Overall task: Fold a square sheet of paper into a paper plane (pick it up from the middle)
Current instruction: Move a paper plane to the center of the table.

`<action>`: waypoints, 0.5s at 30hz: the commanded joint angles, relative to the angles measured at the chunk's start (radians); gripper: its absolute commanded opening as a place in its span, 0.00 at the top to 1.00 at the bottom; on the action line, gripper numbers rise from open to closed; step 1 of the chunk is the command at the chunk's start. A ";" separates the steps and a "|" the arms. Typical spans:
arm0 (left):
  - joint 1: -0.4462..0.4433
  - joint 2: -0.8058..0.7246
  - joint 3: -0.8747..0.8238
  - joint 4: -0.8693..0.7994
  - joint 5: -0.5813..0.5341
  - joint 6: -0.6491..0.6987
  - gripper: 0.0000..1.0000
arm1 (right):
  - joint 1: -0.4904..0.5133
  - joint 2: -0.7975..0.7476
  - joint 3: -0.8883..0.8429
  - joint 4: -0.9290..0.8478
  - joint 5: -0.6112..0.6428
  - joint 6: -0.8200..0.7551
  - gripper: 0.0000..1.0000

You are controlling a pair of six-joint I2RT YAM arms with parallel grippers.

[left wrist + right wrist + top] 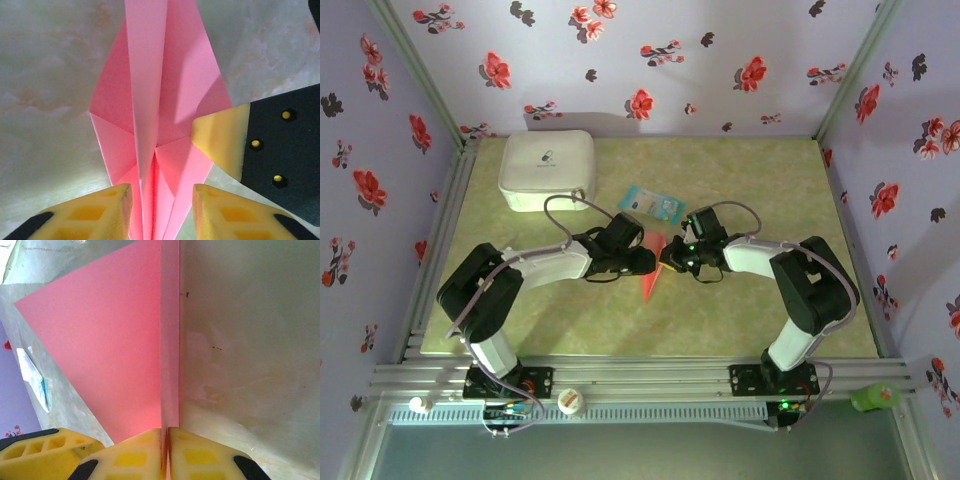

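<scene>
The paper plane (649, 280) lies on the pale green table (750, 190) at the middle of the top view, a slim salmon-red dart narrowing toward the bottom of the frame. Both arms reach in and meet over its upper end. The left gripper (161, 192) comes in from the left. In its wrist view its two yellow fingers (102, 212) stand apart at the bottom edge of the frame, one on each side of the raised centre fold of the pink paper. A sliver of gap shows beside the right-hand finger, so the paper is not squeezed. The plane's folded flaps spread left and right above those fingers, and its body runs off the top of the frame. The right gripper (165, 432) comes in from the right. In its wrist view its yellow fingertips (195, 455) are pressed together at the bottom centre, pinching a thin upright strip of the pink paper, while a broad pink wing fans out to the upper left. One of its yellow tips also appears at the right of the left wrist view, touching the edge of the plane's right flap. A white case (548, 170) sits at the upper left of the table, and a light-blue packet (652, 204) lies just above the grippers, apart from the plane
</scene>
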 commanded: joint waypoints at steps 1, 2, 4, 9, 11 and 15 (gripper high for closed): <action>-0.005 0.004 0.004 -0.010 -0.018 0.003 0.61 | 0.004 0.014 0.020 -0.009 0.014 -0.008 0.89; -0.004 0.002 0.001 -0.014 -0.016 -0.001 0.61 | 0.004 0.015 0.020 -0.009 0.012 -0.007 0.89; -0.004 0.002 -0.008 -0.011 -0.013 -0.019 0.60 | 0.004 0.016 0.020 -0.009 0.011 -0.007 0.89; 0.003 0.008 -0.042 0.048 0.044 -0.057 0.58 | 0.004 0.011 0.020 -0.009 0.013 -0.007 0.89; 0.003 0.009 -0.048 0.053 0.045 -0.063 0.57 | 0.004 0.010 0.020 -0.010 0.015 -0.007 0.89; 0.003 -0.003 -0.065 0.035 0.025 -0.062 0.57 | 0.004 0.004 0.018 -0.010 0.017 -0.006 0.89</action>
